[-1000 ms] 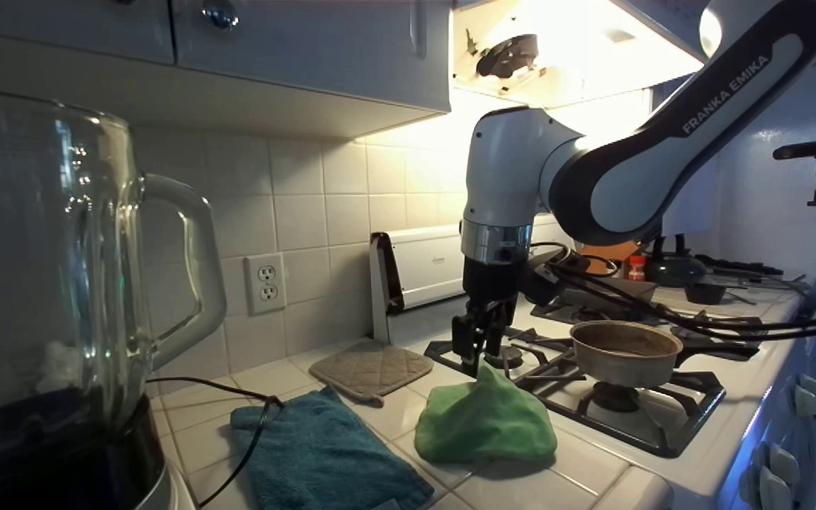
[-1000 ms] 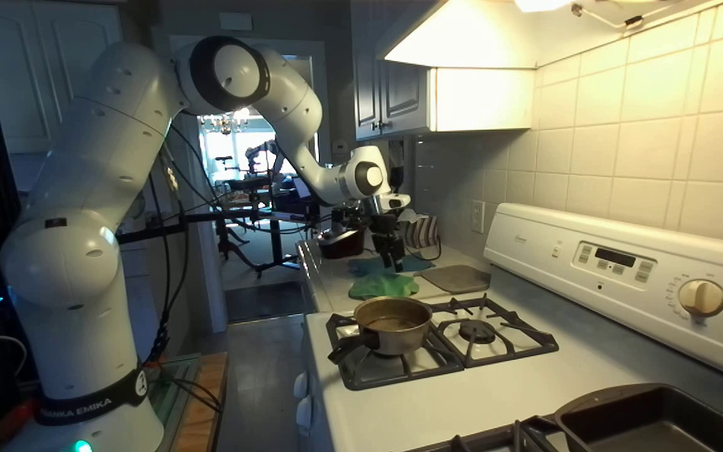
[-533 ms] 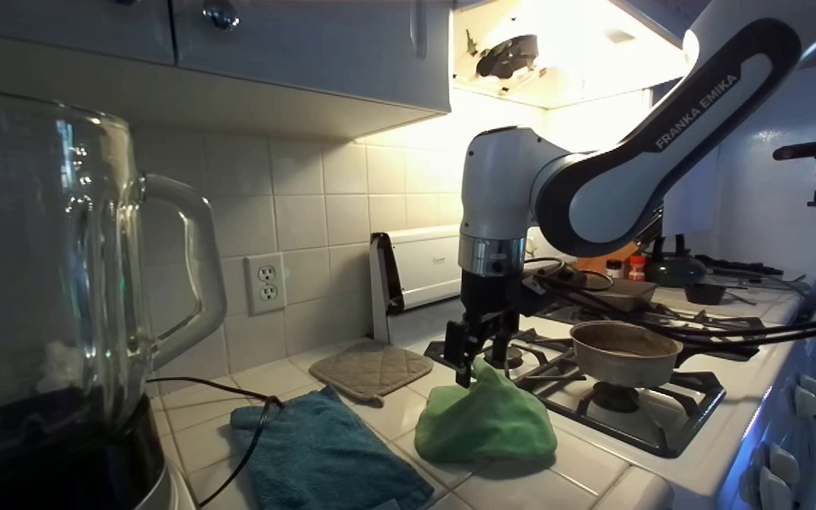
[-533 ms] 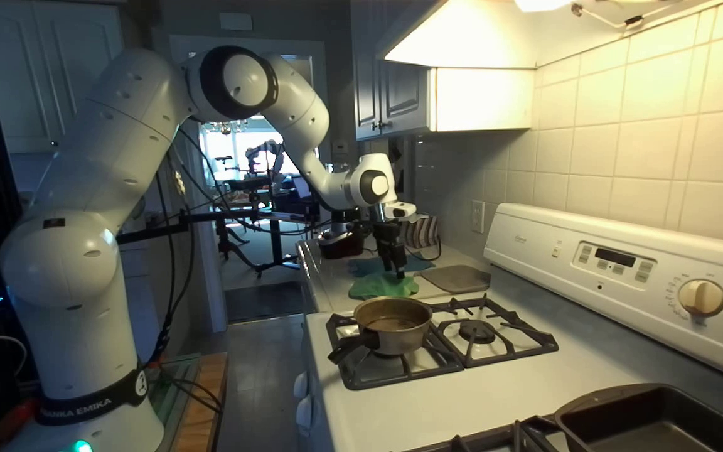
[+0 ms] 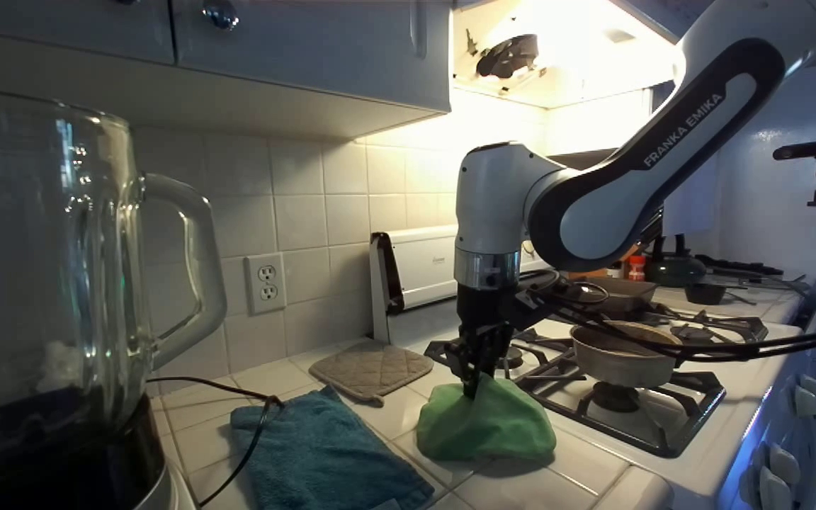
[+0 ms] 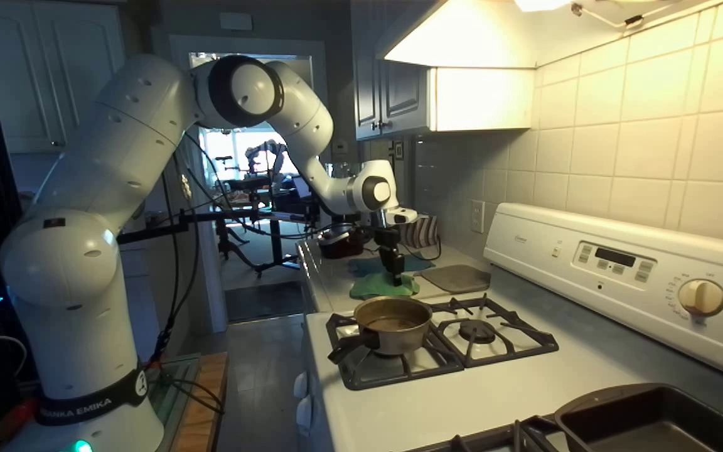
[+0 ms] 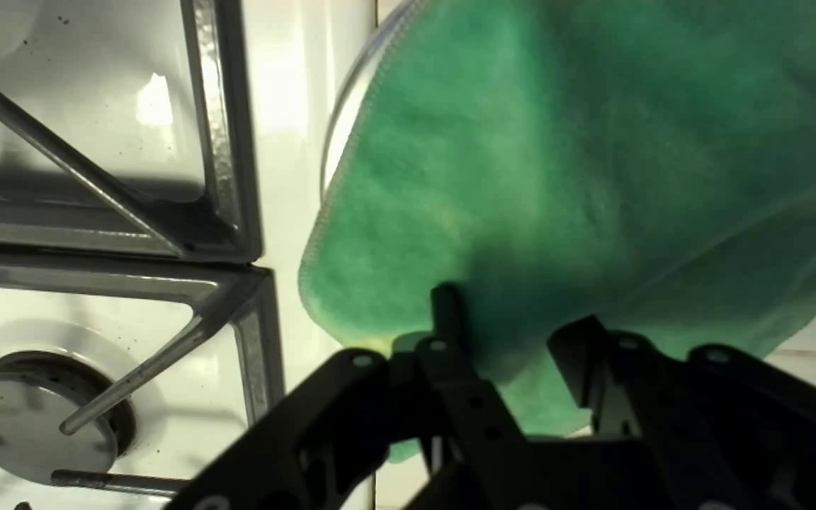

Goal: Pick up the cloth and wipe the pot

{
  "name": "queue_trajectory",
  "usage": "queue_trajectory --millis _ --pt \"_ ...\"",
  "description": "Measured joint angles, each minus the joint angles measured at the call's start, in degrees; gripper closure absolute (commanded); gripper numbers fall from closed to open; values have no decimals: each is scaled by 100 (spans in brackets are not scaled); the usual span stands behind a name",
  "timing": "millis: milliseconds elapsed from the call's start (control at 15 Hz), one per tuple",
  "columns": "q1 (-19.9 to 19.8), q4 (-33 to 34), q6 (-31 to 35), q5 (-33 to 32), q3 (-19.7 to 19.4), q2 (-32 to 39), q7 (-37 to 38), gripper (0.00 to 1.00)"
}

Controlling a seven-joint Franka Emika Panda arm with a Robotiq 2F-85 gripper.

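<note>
A green cloth [image 5: 503, 432] lies bunched on the white tiled counter beside the stove; it also shows in an exterior view [image 6: 377, 287] and fills much of the wrist view [image 7: 465, 156]. My gripper [image 5: 477, 389] points down onto its raised peak. In the wrist view the two fingers [image 7: 511, 312] stand apart with a dark fold of cloth between them; a gap shows beside the right finger. A small metal pot [image 5: 624, 363] with a black handle sits on a front burner, and in an exterior view [image 6: 402, 336] too. The pot is out of the wrist view.
A blue towel [image 5: 323, 453], a grey pot holder [image 5: 369, 370] and a glass blender jug [image 5: 188, 262] stand near the cloth. Burner grates [image 7: 231, 142] lie beside it. A curved pale rim [image 7: 358, 99] shows under the cloth. Arm cables [image 5: 720, 352] hang across the pot.
My gripper has come down onto the cloth's peak, and its fingers now look closer together. The peak has been pressed slightly lower. The pot has not moved.
</note>
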Motion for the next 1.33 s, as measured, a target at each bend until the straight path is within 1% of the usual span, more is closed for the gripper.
queue_trajectory --millis 67,133,333,733,1067,1333 --pt "8 21 0 0 0 5 0 98" --pt "19 37 1 0 2 5 0 100" --pt "79 109 25 0 27 -6 0 100" --pt "328 218 63 -4 34 -171 0 99" --pt "345 221 167 -39 15 -332 0 99" --pt "342 136 173 -263 -32 -613 -60 99"
